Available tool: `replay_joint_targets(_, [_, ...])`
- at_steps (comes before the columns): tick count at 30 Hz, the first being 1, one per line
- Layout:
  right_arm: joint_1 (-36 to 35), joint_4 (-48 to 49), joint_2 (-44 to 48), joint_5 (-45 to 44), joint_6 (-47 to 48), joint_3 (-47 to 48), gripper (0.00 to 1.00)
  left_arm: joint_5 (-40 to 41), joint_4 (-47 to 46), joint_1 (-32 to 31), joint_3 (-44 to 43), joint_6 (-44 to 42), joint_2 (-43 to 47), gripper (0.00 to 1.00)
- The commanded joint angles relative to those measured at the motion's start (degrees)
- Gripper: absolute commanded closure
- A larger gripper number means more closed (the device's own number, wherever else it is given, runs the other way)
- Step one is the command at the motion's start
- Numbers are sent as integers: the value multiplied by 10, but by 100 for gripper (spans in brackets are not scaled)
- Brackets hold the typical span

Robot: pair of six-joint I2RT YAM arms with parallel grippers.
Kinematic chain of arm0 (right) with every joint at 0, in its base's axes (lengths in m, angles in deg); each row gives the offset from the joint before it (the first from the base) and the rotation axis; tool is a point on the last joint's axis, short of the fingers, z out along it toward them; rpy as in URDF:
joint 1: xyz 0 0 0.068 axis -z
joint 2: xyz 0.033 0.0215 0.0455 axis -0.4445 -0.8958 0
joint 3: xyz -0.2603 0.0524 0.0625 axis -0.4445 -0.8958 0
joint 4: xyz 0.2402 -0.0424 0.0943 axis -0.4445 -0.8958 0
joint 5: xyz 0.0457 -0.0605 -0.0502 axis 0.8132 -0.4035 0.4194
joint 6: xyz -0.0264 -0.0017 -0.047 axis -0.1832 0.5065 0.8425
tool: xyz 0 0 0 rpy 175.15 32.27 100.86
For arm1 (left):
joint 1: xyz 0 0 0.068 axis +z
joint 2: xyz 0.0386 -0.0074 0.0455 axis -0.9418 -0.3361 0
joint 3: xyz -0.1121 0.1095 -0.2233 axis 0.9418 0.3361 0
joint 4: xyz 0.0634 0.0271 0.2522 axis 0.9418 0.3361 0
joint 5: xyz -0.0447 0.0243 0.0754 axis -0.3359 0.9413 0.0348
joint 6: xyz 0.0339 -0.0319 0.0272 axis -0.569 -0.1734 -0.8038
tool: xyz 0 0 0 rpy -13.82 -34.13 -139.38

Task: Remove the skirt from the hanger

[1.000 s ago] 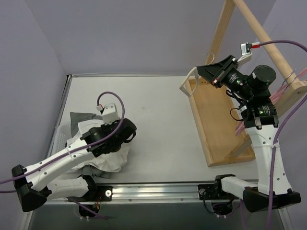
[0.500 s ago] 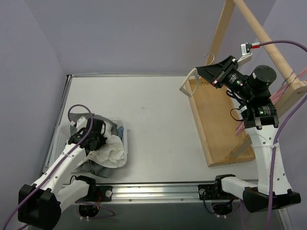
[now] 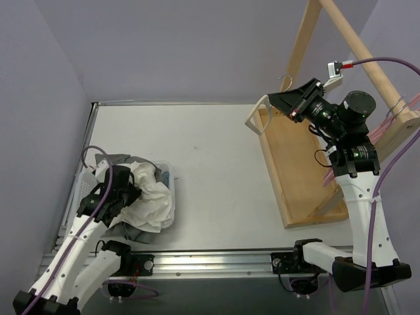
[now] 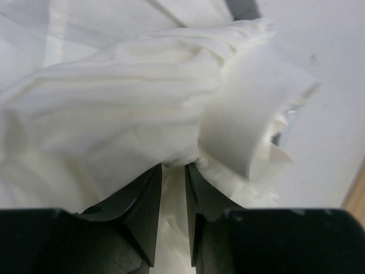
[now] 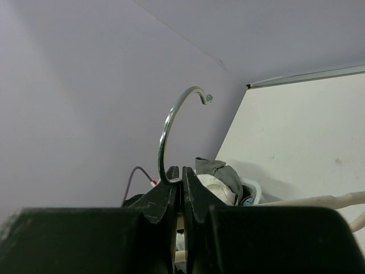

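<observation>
The white skirt (image 3: 155, 200) lies bunched in the basket (image 3: 172, 178) at the near left, off the hanger. My left gripper (image 3: 122, 197) is down in the basket. In the left wrist view (image 4: 174, 166) its jaws are slightly open, letting go of the skirt (image 4: 114, 114). My right gripper (image 3: 281, 100) is raised at the far right, shut on the neck of the bare white hanger (image 3: 256, 113). In the right wrist view the metal hook (image 5: 170, 120) rises from between the shut jaws of the right gripper (image 5: 182, 170), and a white hanger arm (image 5: 319, 200) runs off to the right.
A wooden rack with a tray base (image 3: 295, 164) and slanted posts (image 3: 302, 39) stands at the right. A grey cloth (image 3: 108, 161) also lies in the basket. Purple cables run along both arms. A metal rail (image 3: 216, 262) lines the near edge.
My left arm has swung left and pulled back, taking the skirt with it down into the basket. My right gripper and the hanger have barely moved.
</observation>
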Motion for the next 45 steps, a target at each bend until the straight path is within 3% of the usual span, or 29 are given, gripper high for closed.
replay_joint_targets(1, [5, 37, -8, 18, -3, 2, 100, 37, 123, 0, -91, -13, 42, 67])
replay_joint_targets(4, [5, 34, -23, 19, 2, 12, 100, 41, 151, -1, -126, -12, 61, 41])
replay_joint_targets(12, [-9, 6, -50, 1, 48, 12, 100, 40, 132, -3, -206, -40, 47, 40])
replay_joint_targets(16, [-45, -62, -82, -53, 105, 33, 100, -38, 57, -13, -291, -146, -10, 44])
replay_joint_targets(20, [-95, -75, -100, -106, 131, 32, 100, -29, 11, -109, -419, -219, -108, 58])
replay_joint_targets(21, [-101, -80, -102, -129, 142, 32, 100, -9, 2, -157, -469, -230, -125, 58])
replay_joint_targets(26, [-117, -110, -119, -167, 169, 38, 100, -41, -13, -223, -580, -317, -211, 45])
replay_joint_targets(31, [-134, -140, -127, -215, 201, 38, 100, -109, -65, -248, -592, -344, -235, 34])
replay_joint_targets(45, [-159, -159, -115, -260, 216, 23, 100, -282, -144, -253, -580, -361, -209, 33])
